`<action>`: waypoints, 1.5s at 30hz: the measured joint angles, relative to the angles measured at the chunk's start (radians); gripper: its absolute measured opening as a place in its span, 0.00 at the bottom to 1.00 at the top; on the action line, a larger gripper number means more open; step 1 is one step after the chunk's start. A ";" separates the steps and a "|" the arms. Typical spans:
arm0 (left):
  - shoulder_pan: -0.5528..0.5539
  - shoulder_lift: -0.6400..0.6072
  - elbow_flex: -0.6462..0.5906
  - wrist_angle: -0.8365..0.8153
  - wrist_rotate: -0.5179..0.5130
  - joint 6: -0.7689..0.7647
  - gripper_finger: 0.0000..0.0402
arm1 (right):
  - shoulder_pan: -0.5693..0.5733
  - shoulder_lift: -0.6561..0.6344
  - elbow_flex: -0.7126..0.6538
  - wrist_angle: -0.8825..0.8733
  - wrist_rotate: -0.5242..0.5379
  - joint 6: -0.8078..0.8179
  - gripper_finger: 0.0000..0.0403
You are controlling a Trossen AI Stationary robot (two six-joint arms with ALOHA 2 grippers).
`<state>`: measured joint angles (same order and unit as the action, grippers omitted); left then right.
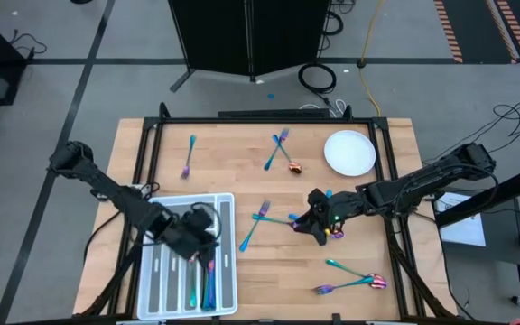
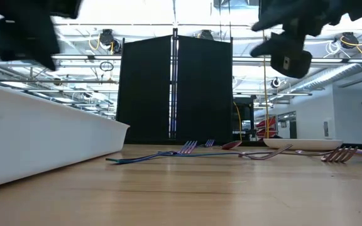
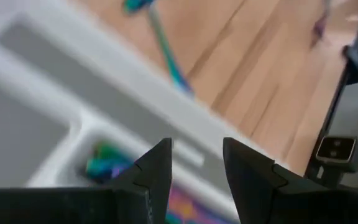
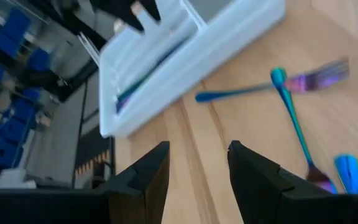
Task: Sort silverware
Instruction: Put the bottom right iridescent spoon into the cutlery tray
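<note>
Iridescent silverware lies scattered on the wooden table: a fork far left, a fork and a spoon at the far middle, two crossed pieces at the centre, more near the front right. Several pieces lie in the white tray at the near left. My left gripper hovers open over the tray's right side, with nothing between its fingers. My right gripper hangs open above the table's middle, just right of the crossed pieces, also with nothing between its fingers.
A round white plate sits at the far right. Bare wood lies between the tray and the crossed pieces and along the near middle. In the low view the tray's white wall fills the left side.
</note>
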<state>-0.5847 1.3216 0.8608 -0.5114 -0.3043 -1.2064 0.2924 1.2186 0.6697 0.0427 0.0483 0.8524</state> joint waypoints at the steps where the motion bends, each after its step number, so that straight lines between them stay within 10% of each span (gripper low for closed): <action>1: 0.025 0.000 0.000 0.028 0.003 0.060 0.36 | 0.003 0.000 0.000 -0.018 -0.002 0.003 0.37; 11: 0.349 0.000 0.005 0.406 0.067 0.566 0.36 | 0.004 -0.059 0.000 -0.084 -0.002 0.008 0.37; 24: 0.751 0.249 0.429 0.268 0.328 0.949 0.36 | -0.037 -0.280 0.000 -0.365 0.013 -0.181 0.37; 32: 0.861 0.490 0.717 0.103 0.451 1.316 0.36 | -0.048 -0.291 0.000 -0.398 0.012 -0.074 0.37; 37: 0.851 0.568 0.753 0.138 0.669 1.440 0.36 | -0.008 -0.284 -0.001 -0.502 0.000 0.137 0.37; 45: 0.761 0.641 0.753 0.160 0.685 1.609 0.36 | 0.182 -0.248 0.001 -0.439 -0.086 0.452 0.37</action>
<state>0.1762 1.9629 1.6138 -0.3515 0.3805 0.4026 0.4745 0.9705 0.6704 -0.3965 -0.0374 1.3041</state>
